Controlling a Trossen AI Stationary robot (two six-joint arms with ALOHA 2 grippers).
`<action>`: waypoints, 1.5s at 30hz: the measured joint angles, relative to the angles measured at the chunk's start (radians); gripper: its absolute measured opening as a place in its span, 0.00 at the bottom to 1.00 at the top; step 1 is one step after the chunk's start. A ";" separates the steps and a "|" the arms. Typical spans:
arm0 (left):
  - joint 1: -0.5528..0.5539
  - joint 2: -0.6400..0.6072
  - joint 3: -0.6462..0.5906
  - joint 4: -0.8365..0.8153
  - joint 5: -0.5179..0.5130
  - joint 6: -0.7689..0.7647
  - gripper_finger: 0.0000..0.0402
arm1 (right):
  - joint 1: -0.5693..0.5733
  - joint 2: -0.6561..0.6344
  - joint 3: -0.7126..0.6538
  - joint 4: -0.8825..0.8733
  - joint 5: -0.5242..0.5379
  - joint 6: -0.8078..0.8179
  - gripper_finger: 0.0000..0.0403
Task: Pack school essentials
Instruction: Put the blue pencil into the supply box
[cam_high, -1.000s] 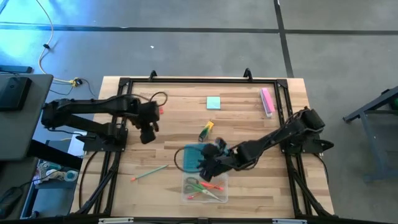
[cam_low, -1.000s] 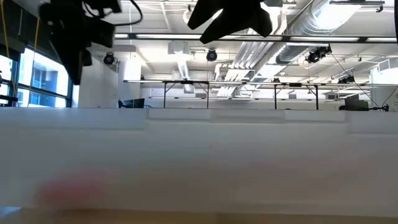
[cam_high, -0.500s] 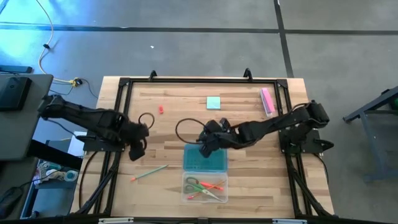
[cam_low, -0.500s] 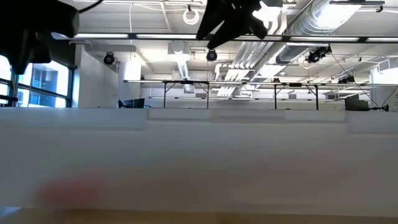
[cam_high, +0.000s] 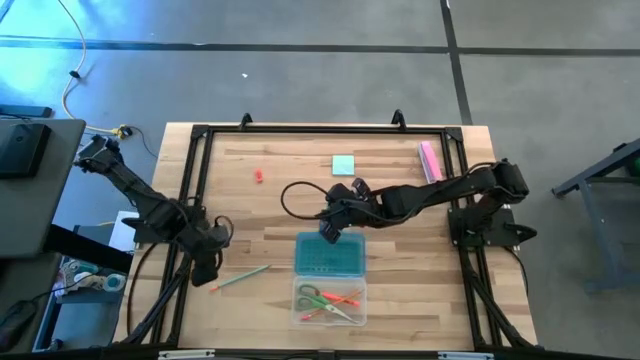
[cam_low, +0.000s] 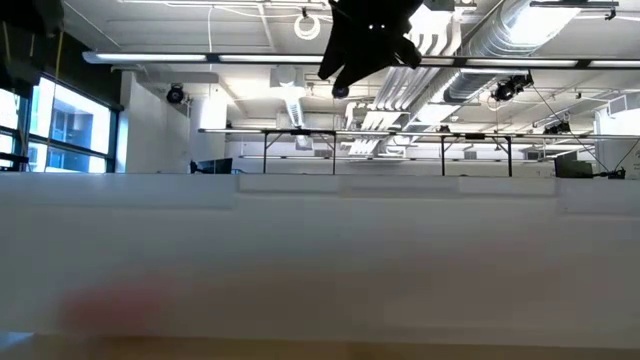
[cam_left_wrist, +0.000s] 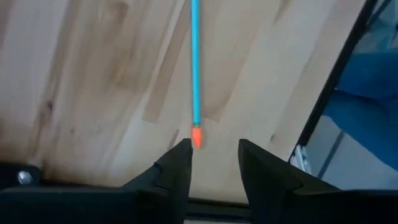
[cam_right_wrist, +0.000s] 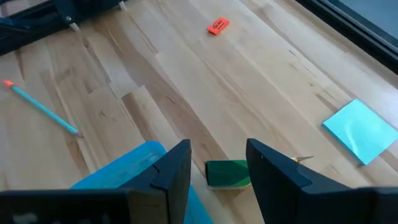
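Note:
My left gripper (cam_high: 207, 272) is open and well above the table's near-left part. Its fingers (cam_left_wrist: 180, 169) hang above the orange end (cam_left_wrist: 196, 135) of a blue-green pencil (cam_high: 242, 276) lying flat. My right gripper (cam_high: 328, 232) is open over the table's middle, its fingers well above the yellow-green marker's green end (cam_right_wrist: 227, 173). In the high view the gripper hides the marker. Green-handled scissors (cam_high: 312, 296) and orange-red pens (cam_high: 340, 300) lie in the clear box (cam_high: 358, 318). The light-blue note pad (cam_high: 344, 165) and tiny red piece (cam_high: 258, 176) lie flat.
The teal lid (cam_high: 335, 256) lies flat just near of my right gripper, with the clear box nearer still. A pink bar (cam_high: 430, 162) lies by the far-right corner. A black frame (cam_high: 190, 190) runs around the table's edges. Bare wood lies between the pencil and the red piece.
My left gripper has swung from the table's left middle toward the near edge and come over the pencil's orange end. My right gripper has drawn back from over the lid and box toward the far side, stopping over the marker. Nothing on the table has moved.

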 joint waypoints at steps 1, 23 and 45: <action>-0.022 0.009 0.000 -0.001 -0.012 -0.030 0.33 | -0.004 0.000 0.000 0.000 -0.002 -0.005 0.36; -0.137 0.437 0.000 0.193 0.028 -0.265 0.39 | -0.195 -0.114 0.000 -0.019 -0.152 -0.111 0.36; -0.158 0.616 0.001 0.261 0.080 -0.230 0.39 | -0.145 -0.113 0.000 -0.057 -0.149 -0.103 0.36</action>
